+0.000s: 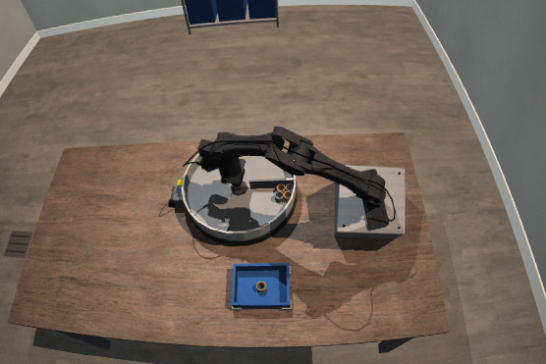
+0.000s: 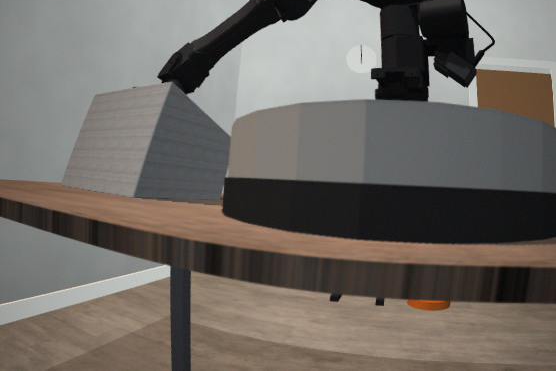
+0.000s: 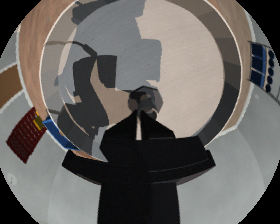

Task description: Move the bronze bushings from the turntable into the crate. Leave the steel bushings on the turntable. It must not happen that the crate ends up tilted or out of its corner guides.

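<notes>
The grey round turntable [image 1: 206,221] [image 2: 390,143] [image 3: 191,60] stands mid-table. Two bronze bushings [image 1: 281,187] [image 1: 287,194] and a steel one [image 1: 279,195] sit in a cluster at its right edge. My gripper [image 1: 239,189] [image 3: 138,113] reaches straight down near the turntable's centre, low at its surface. Its fingers are closed at the turntable's grey centre hub [image 3: 150,97], which sits right at the fingertips and is partly hidden by them. In the exterior view the turntable wall hides the fingers. The blue crate [image 1: 241,278] [image 3: 53,131] in front holds one bronze bushing [image 1: 260,283].
The arm's grey base block [image 1: 393,184] [image 2: 145,143] stands right of the turntable. A small yellow-topped box [image 1: 178,190] with a cable sits at the turntable's left side. A shelf with blue bins [image 1: 228,0] stands at the far wall.
</notes>
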You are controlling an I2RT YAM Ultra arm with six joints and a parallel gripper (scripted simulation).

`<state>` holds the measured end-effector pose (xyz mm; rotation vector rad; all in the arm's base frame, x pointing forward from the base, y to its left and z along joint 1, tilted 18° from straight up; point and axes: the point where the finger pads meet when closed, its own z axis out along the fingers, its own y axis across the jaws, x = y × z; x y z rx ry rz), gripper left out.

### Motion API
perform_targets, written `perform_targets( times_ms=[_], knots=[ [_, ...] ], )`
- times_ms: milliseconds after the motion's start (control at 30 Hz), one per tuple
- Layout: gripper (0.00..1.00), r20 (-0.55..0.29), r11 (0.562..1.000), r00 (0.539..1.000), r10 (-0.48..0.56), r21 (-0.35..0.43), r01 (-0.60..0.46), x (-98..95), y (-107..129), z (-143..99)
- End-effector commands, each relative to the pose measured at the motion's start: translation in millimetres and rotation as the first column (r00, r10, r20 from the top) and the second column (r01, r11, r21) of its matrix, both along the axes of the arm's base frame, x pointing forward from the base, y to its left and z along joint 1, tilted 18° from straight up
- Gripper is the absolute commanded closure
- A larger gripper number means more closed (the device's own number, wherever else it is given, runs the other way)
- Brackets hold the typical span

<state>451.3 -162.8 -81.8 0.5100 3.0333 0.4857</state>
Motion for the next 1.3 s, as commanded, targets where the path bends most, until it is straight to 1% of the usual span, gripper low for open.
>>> perform_targets(
  times_ms=[0, 167, 200, 233, 400, 1267],
  knots=[
    [1.00, -0.010, 1.000, 1.000, -0.006, 0.012, 0.006, -2.6, 4.8, -9.1],
    [1.00, 0.013, 1.000, 1.000, -0.012, 0.002, 0.012, 0.3, 1.8, -0.1],
    [1.00, 0.035, 1.000, 0.999, -0.014, -0.010, 0.015, 7.0, -3.3, 5.5],
    [1.00, 0.040, 1.000, 0.999, -0.014, -0.012, 0.015, 8.2, -4.5, 6.6],
    [1.00, 0.030, 1.000, 0.999, -0.014, -0.008, 0.014, 5.9, -3.4, 6.7],
    [1.00, 0.030, 1.000, 0.999, -0.014, -0.008, 0.014, 5.9, -3.4, 6.7]
  ],
)
